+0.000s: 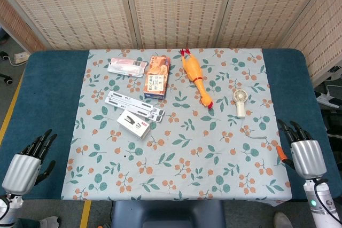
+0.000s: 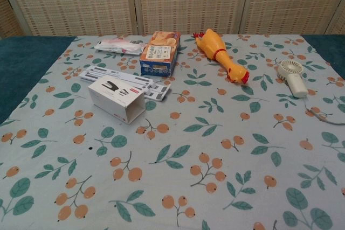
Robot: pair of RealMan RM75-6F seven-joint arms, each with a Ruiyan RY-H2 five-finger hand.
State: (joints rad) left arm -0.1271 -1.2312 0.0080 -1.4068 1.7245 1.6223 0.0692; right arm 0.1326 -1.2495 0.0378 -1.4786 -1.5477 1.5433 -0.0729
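While both hands rest at the near corners of the table [image 1: 48, 84], nothing is held: the left hand [image 1: 26, 165] lies over the blue surface at the near left, fingers extended, slightly apart and empty; the right hand [image 1: 304, 150] lies at the near right, fingers likewise extended, apart and empty, its fingertips [image 1: 293, 130] pointing away from the robot just off the edge of the floral cloth [image 1: 181, 148]. Nearest the right hand is the white handheld fan [image 1: 240, 101], lying flat on the cloth, well ahead of those fingertips and inward of them, untouched, its thin cord [image 1: 259, 134] trailing toward the cloth's edge. Nearest the left hand is the white stapler box [image 1: 133, 125], well apart from its fingers, ahead and toward the centre. Beside that box lie the grey-white flat packs [image 1: 134, 105]; beyond them the blue-orange carton [image 1: 156, 77], the pink-white packet [image 1: 126, 67] and the yellow rubber chicken [image 1: 196, 76]. Neither hand appears in the chest view.
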